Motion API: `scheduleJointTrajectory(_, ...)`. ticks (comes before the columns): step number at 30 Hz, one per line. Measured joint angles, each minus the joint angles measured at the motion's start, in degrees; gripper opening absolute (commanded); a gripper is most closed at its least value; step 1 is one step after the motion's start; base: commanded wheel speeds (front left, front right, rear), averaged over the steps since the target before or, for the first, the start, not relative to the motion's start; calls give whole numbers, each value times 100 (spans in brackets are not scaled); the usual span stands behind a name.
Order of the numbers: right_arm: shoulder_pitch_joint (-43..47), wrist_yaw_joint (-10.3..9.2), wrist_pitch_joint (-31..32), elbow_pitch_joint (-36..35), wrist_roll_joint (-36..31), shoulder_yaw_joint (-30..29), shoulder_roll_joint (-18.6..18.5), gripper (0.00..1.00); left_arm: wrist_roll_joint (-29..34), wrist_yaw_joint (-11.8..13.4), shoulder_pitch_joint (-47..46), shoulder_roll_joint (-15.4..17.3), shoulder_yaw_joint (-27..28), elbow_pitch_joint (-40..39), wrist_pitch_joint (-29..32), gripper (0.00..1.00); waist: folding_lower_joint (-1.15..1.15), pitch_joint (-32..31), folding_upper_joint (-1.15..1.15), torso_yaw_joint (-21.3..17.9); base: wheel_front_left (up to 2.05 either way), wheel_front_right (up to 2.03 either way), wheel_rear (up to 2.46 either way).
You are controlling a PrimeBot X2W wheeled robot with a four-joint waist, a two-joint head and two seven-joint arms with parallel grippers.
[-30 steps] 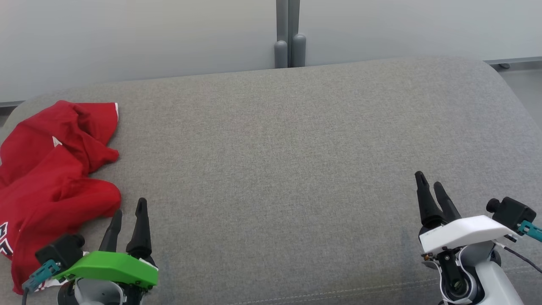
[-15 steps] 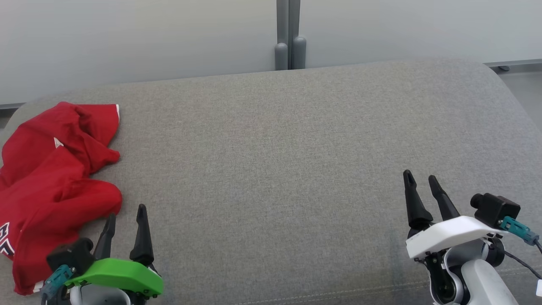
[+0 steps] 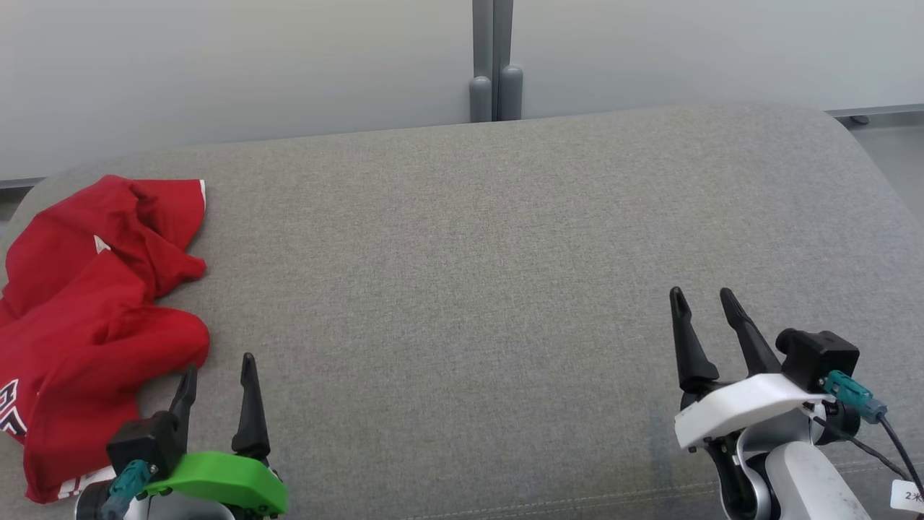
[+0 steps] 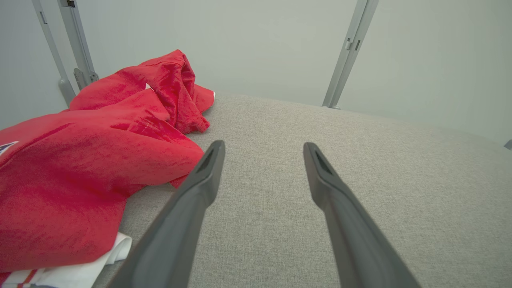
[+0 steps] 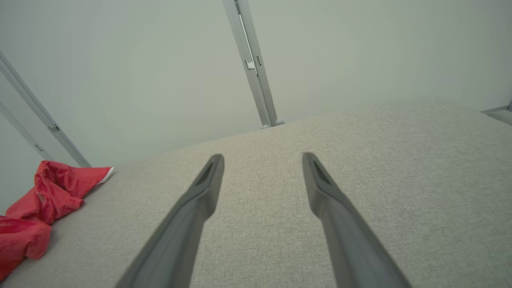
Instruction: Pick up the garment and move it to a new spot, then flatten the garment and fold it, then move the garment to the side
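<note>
A crumpled red garment (image 3: 86, 318) with white trim lies at the left end of the grey cushioned surface (image 3: 469, 289). In the left wrist view the garment (image 4: 88, 168) bunches up just left of my fingers. My left gripper (image 3: 219, 367), with its green cover, stands open right beside the garment's near edge, nothing between its fingers. At the lower right, my right gripper (image 3: 702, 299) with its white cover is open and empty over bare cushion. The right wrist view has the garment (image 5: 44, 200) far off to the left.
A pale wall runs behind the cushion, with a grey vertical post (image 3: 493, 65) at the middle. The cushion rounds off at its back edge and right end (image 3: 859, 144). A stitched seam runs along its front (image 3: 541, 498).
My left gripper has drawn back toward the bottom edge and shifted slightly right. My right gripper has slid left. Both stay open; the garment lies as before.
</note>
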Motion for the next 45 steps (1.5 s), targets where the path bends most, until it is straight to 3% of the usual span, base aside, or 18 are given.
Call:
scheduleJointTrajectory(18,-1,-148,-349,-99,-1371,286,-35,100,1159,224,81,22,-193,-59,-368,100,0,-21,0,-6,0,0,0)
scheduleJointTrajectory(45,-1,-143,-371,-62,-1394,207,-35,100,1031,224,81,24,-237,59,-370,100,0,-43,0,-10,0,0,0)
